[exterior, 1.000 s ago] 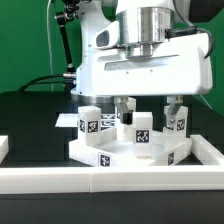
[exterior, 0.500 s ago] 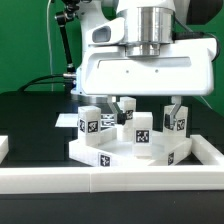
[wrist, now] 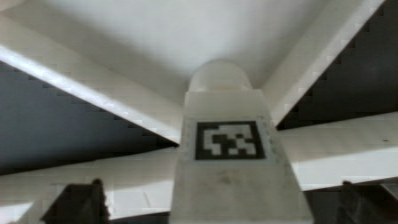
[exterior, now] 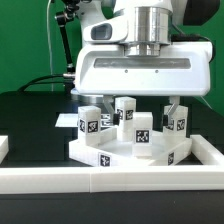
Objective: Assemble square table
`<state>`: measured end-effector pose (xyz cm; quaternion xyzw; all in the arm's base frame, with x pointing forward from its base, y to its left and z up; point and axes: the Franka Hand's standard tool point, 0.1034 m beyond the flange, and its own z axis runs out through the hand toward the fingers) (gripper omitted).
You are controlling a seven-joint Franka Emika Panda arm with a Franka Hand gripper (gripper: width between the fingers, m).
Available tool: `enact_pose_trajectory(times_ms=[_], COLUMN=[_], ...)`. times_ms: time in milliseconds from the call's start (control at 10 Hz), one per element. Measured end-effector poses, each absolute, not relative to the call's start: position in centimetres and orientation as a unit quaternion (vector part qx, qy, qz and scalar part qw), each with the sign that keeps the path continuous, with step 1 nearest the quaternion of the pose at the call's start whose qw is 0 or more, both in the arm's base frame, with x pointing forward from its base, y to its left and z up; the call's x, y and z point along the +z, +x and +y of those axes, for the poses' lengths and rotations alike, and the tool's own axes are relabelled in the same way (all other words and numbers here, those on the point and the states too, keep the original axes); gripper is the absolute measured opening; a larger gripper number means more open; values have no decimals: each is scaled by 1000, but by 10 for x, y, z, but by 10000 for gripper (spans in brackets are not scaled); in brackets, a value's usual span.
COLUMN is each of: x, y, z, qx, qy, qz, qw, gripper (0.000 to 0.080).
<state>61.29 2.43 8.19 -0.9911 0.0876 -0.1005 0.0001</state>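
The square table's white slab (exterior: pixel 84 148) lies upside down near the front wall, with its tagged legs standing upright on it: left (exterior: pixel 90 121), back (exterior: pixel 125 110), front (exterior: pixel 143 131) and right (exterior: pixel 177 118). My gripper (exterior: pixel 146 98) hangs open just above the legs, its dark fingers apart and holding nothing. The wrist view looks straight down on one tagged leg (wrist: pixel 228 140) at a corner of the slab (wrist: pixel 169 35). That leg stands between the spread dark fingertips (wrist: pixel 71 205) of the gripper (wrist: pixel 221 208), with a gap on both sides.
A long white border wall (exterior: pixel 110 181) runs along the front and up the exterior view's right (exterior: pixel 208 148). The marker board (exterior: pixel 64 120) lies flat on the black table behind the slab. A white block (exterior: pixel 3 148) sits at the exterior view's left edge.
The gripper has shifted slightly, still open. The back leg, partly covered by a finger before, now shows its top and tag. The legs and slab have not moved.
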Motion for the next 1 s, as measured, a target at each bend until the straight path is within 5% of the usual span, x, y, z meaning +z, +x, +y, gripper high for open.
enact_pose_trajectory(times_ms=[100,300,400,500,1000], x=[82,82,82,82,81], y=[613,613,613,613,611], z=[24,24,24,24,24], qx=[-101,-101,-101,-100,-96], qy=[-991,-989,-989,-987,-934], qz=[89,105,106,126,343], qw=[0,2,2,4,33], gripper=[649,404,404,288,288])
